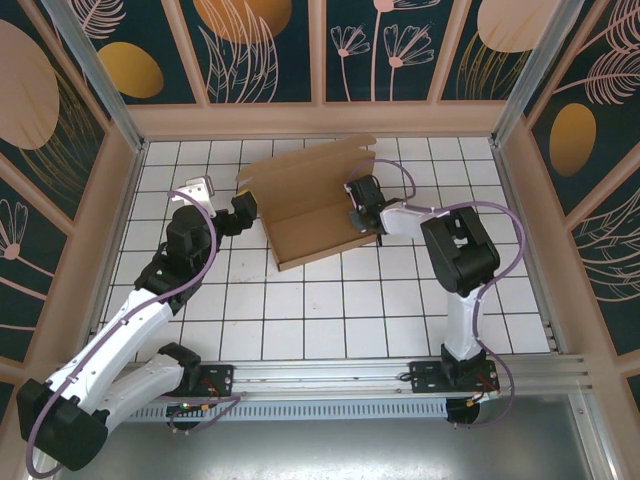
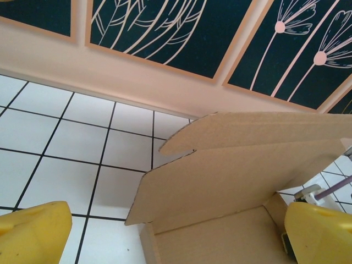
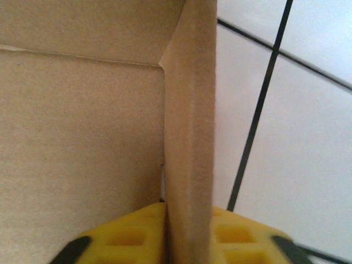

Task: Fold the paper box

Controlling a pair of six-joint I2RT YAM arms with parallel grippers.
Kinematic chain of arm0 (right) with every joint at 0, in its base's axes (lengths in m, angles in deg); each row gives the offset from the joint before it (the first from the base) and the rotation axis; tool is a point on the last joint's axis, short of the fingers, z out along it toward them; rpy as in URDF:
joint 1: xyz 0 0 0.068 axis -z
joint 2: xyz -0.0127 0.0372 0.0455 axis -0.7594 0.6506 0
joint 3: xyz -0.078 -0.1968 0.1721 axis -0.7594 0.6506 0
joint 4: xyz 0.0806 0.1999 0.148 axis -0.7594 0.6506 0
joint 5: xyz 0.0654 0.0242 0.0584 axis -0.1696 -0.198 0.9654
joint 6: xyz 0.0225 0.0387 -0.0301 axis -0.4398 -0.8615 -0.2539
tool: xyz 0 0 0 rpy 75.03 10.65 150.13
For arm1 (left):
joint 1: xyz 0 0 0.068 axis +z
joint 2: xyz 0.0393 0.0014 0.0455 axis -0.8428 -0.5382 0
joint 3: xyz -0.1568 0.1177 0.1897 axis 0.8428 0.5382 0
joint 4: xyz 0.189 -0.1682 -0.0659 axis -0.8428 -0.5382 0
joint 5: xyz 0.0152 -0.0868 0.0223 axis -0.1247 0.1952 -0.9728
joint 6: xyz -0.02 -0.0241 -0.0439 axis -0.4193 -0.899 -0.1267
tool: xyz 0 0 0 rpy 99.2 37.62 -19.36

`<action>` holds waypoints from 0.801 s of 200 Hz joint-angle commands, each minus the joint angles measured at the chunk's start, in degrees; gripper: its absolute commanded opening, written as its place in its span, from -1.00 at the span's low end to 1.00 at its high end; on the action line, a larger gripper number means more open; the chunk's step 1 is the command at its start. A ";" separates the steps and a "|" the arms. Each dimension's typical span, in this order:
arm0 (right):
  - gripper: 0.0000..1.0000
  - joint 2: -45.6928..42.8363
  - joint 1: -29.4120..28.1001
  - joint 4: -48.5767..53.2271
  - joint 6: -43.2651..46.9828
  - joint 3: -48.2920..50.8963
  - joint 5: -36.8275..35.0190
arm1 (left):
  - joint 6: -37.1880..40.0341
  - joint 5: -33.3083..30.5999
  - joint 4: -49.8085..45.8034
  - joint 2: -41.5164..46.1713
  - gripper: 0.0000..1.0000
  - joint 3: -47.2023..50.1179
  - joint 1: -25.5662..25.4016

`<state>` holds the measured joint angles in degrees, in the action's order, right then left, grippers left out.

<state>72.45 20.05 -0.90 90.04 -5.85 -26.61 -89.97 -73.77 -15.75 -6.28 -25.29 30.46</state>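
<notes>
The paper box is a brown cardboard tray lying slantwise on the tiles at the back middle, its lid flap raised at the far side. My right gripper is at the box's right side. Its yellow pads press on both faces of the upright right side wall, so my right gripper is shut on that wall. My left gripper hangs wide open at the box's left end. Its yellow fingers stand far apart, the box corner between them, and they touch nothing.
The white tiled floor is ringed by low pink walls with patterned panels above. An aluminium rail runs along the near edge by the arm bases. Bare tiles lie in front of the box.
</notes>
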 commanded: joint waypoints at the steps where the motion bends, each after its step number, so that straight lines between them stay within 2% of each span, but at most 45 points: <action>1: -0.15 -5.85 0.10 2.62 -1.80 2.35 10.88 | -0.66 0.65 1.50 0.79 0.98 0.42 0.35; 12: -0.01 -7.88 1.15 3.46 -2.88 2.02 16.64 | -0.67 0.62 1.56 0.79 0.98 0.51 0.35; 43: 0.02 -10.86 4.15 6.54 -5.15 -0.15 22.76 | -0.64 0.69 1.55 0.96 0.97 0.56 0.35; 112: -0.05 -6.29 3.88 18.27 -5.84 -5.20 17.69 | -0.71 0.75 1.55 1.49 0.98 0.72 0.35; 160: -0.26 -3.42 2.48 23.42 -5.01 -6.64 15.60 | -0.79 -1.11 0.89 2.11 0.98 0.52 0.35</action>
<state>67.49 23.66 17.59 85.01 -10.22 -8.93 -89.97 -73.80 -15.73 -5.38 -24.85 30.46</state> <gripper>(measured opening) 0.394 0.988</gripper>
